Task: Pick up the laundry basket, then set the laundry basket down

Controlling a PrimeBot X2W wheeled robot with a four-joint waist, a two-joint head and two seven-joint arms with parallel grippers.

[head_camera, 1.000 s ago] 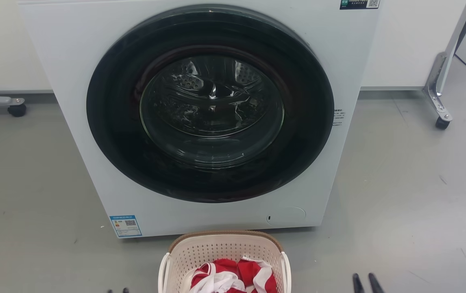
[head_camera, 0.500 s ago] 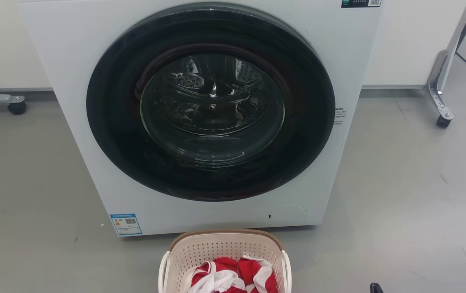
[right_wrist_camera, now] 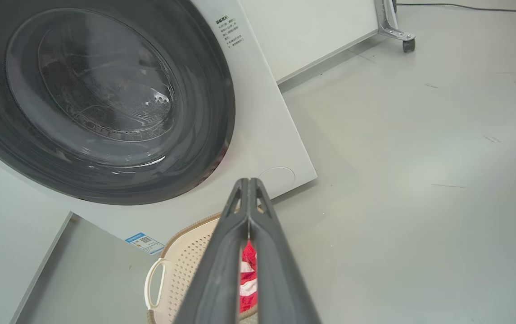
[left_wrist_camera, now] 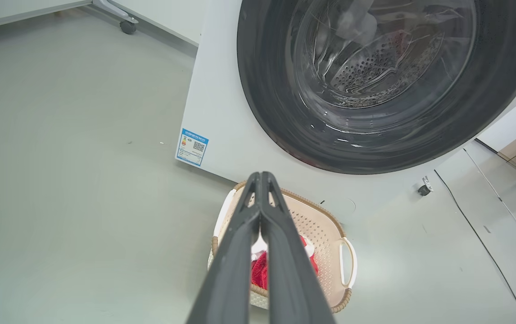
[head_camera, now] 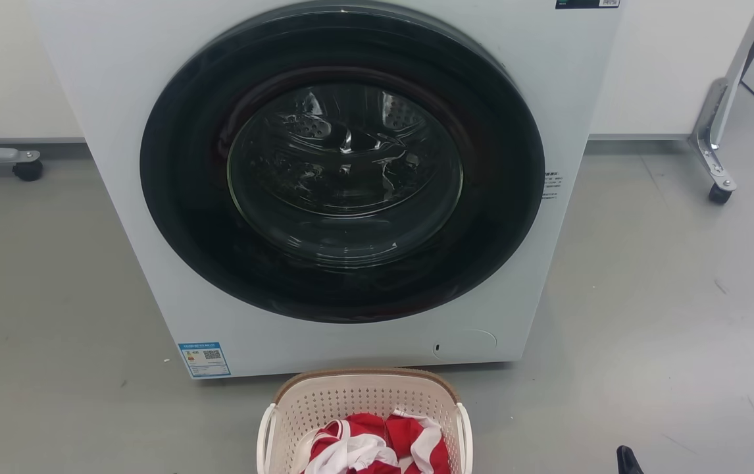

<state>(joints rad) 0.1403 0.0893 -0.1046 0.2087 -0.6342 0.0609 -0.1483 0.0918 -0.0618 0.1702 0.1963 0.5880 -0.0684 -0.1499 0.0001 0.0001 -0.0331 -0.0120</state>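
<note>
**One basket on the floor, both pincers closed and empty**

On the smooth grey floor [head_camera: 647, 316] you have one white washing machine [head_camera: 120, 99] at the far side. Its round, dark-rimmed glass door [head_camera: 344, 197] is shut over a perforated metal drum [head_camera: 311, 131]. Just on the near side of it stands the one laundry basket [head_camera: 364, 398]: cream perforated plastic, rounded-rectangular, with a brown woven-look rim and two white side handles. A crumpled red-and-white cloth [head_camera: 377, 444] lies inside it. Your left gripper [left_wrist_camera: 261, 176] has its two long dark fingers pressed together on nothing, and your right gripper [right_wrist_camera: 248, 181] is likewise closed and empty. One castor [head_camera: 27, 170] sits far left, and a second one far right
</note>
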